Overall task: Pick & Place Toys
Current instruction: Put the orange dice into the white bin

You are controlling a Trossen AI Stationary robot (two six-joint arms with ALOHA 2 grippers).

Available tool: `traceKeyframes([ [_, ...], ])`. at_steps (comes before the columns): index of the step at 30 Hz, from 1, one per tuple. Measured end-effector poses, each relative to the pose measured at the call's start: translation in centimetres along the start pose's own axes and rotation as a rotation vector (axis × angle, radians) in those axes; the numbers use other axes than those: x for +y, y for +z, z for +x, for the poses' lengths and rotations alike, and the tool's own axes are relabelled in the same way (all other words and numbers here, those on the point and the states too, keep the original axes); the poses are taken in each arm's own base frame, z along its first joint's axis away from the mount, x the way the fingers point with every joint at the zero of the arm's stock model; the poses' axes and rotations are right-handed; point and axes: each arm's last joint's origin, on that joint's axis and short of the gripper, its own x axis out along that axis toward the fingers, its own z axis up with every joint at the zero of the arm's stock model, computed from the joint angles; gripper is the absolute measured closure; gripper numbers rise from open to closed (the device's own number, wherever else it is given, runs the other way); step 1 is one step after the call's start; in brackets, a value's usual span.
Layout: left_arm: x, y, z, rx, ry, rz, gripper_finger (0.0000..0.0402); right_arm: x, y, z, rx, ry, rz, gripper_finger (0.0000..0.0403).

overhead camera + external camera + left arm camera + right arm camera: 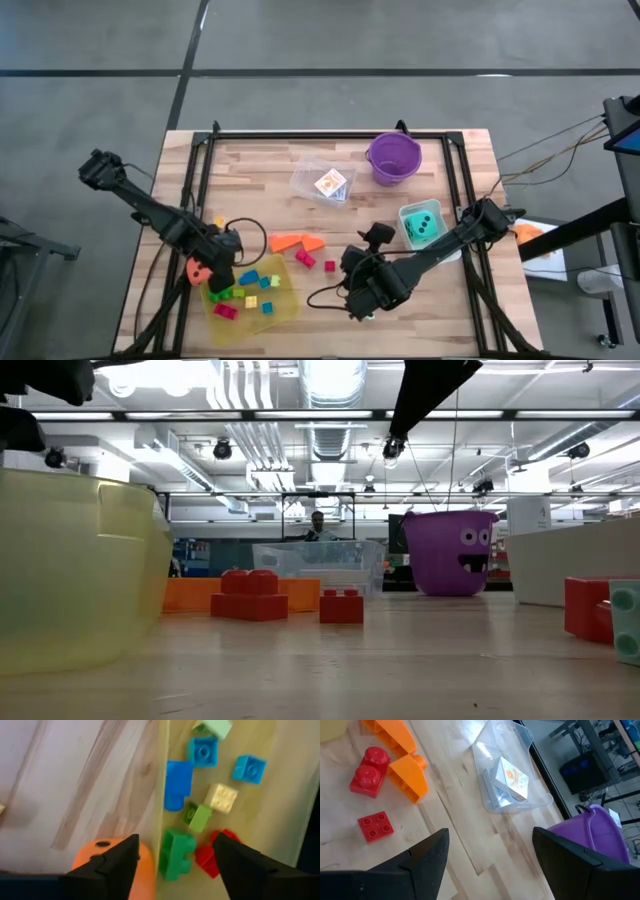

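Your biggest risk sat at the far-left edge of the yellow tray (285,305). The left gripper (172,857) hung with its fingers spread wide and empty, straddling that edge: the orange die (112,865) lay just outside the tray on the table, and a green brick (175,854) lay just inside. A descent from there could have landed a finger on the tray's rim and tipped or shoved the tray, spilling bricks. A closing there could also have pinched the rim rather than a toy.

The right gripper (490,855) also stood open and held nothing, on the far-right side of the tray, over bare wood.

The toys were small, bright and hard-edged. In the tray lay blue bricks (202,751), a cream brick (221,798), a lime one, green and red ones. Beyond the tray's far edge lay 2 orange wedges (410,779) and 2 red bricks (368,771), the smaller red brick (375,826) nearest the right gripper. Farther off, a card pack (512,779) rested in the clear tub (532,800), beside the purple bucket (393,158).
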Motion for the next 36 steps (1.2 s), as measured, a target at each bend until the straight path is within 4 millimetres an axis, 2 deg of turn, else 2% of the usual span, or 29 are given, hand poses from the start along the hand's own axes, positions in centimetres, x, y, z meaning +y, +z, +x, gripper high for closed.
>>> traceKeyframes([
  [8,0.4,-0.4,0.0,0.035,0.038,0.003,0.005,0.0,0.0,0.0,-0.002,0.003,0.003,0.0119],
  [14,0.2,-0.6,0.0,0.101,0.005,-0.006,0.0005,0.2,0.1,0.0,-0.008,0.011,0.016,0.0119],
  [25,1.2,-1.4,-0.1,0.139,0.129,-0.109,0.0033,0.2,0.2,0.0,-0.012,0.018,0.026,0.0119],
  [36,1.0,-2.7,0.0,0.182,0.168,-0.043,0.0034,0.4,0.3,0.0,-0.021,0.029,0.043,0.0119],
])
